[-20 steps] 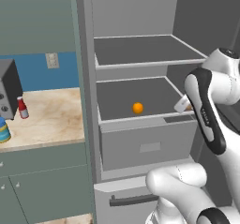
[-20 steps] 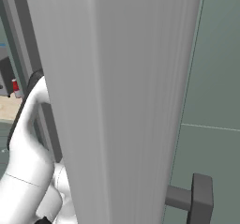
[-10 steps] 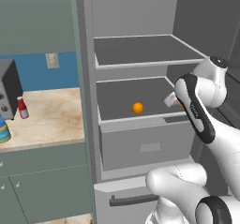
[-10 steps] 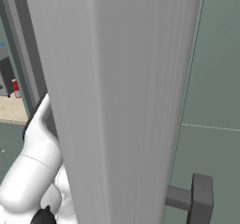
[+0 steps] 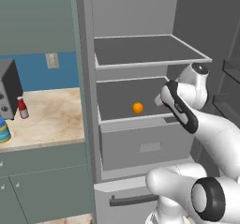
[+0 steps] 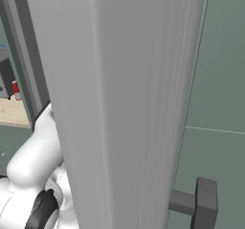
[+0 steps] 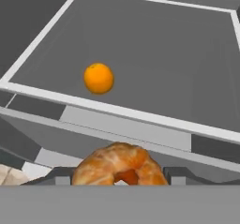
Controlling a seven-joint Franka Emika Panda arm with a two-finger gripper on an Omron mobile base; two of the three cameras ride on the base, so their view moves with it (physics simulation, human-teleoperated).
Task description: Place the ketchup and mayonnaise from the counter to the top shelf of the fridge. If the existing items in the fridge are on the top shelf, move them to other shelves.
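My gripper (image 7: 119,180) is shut on the brownish-orange lump (image 7: 119,164), one of the existing items. In the left base view my gripper (image 5: 158,101) is in front of the right end of the second shelf (image 5: 117,96). The other item, a bright orange fruit (image 5: 138,108) (image 7: 99,78), rests on that shelf, ahead of the held lump. The top shelf (image 5: 145,49) is bare. The ketchup (image 5: 21,108) (image 6: 16,90) stands on the counter (image 5: 51,120), and the mayonnaise (image 5: 3,130) sits near the counter's front left.
A black appliance (image 5: 7,94) stands at the counter's back left. Below the second shelf is a grey drawer (image 5: 140,145). The open fridge door (image 6: 129,103) with its dark handle (image 6: 203,204) blocks most of the right base view.
The hand has swung left with the lump, from the fridge's right side to in front of the second shelf's right end. The orange fruit has not moved.
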